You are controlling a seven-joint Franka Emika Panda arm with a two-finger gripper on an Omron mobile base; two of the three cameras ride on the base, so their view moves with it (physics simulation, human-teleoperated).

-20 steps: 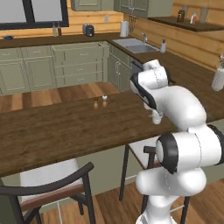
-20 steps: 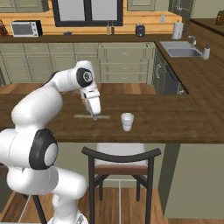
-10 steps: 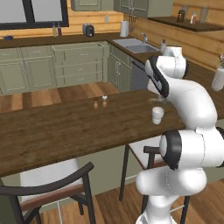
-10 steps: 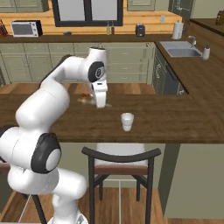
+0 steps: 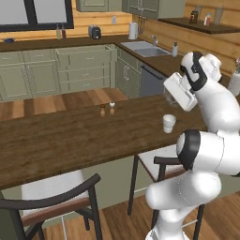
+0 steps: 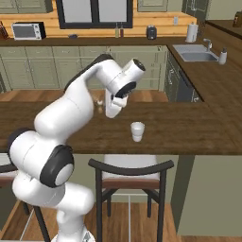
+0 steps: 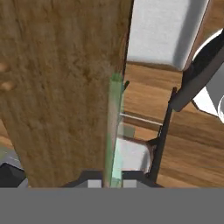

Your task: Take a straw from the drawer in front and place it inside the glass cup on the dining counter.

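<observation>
Clenched on the straw (image 7: 114,131), the claw (image 7: 110,183) shows its two dark tips at the bottom of the hand view, pressed tight against the stick's near end. From there the straw runs straight away from the fingertips as a thin, translucent pale-green strip, lying in that view along the edge of the dining counter (image 7: 61,87), with the wood floor and a chair's pale seat and dark frame past the edge.

In the right base view the claw (image 6: 111,112) hangs from the bent wrist above the dining counter (image 6: 189,127), pointing down toward the slab; the straw itself is too thin to make out there. In the left base view the hand sits high at the right, above the dining counter (image 5: 70,136).

On the slab the glass cup (image 6: 137,131) stands upright, a small pale tumbler with its mouth open upward, apart from the claw and to its right as the right base view shows it. In the left base view the glass cup (image 5: 168,123) stands near the counter's near edge, below the hand; whether anything lies in it cannot be told.

Two small shakers (image 5: 107,109) stand side by side farther back on the same slab. Beyond lie sage-green cabinets and a worktop with a built-in sink (image 6: 194,56).
</observation>
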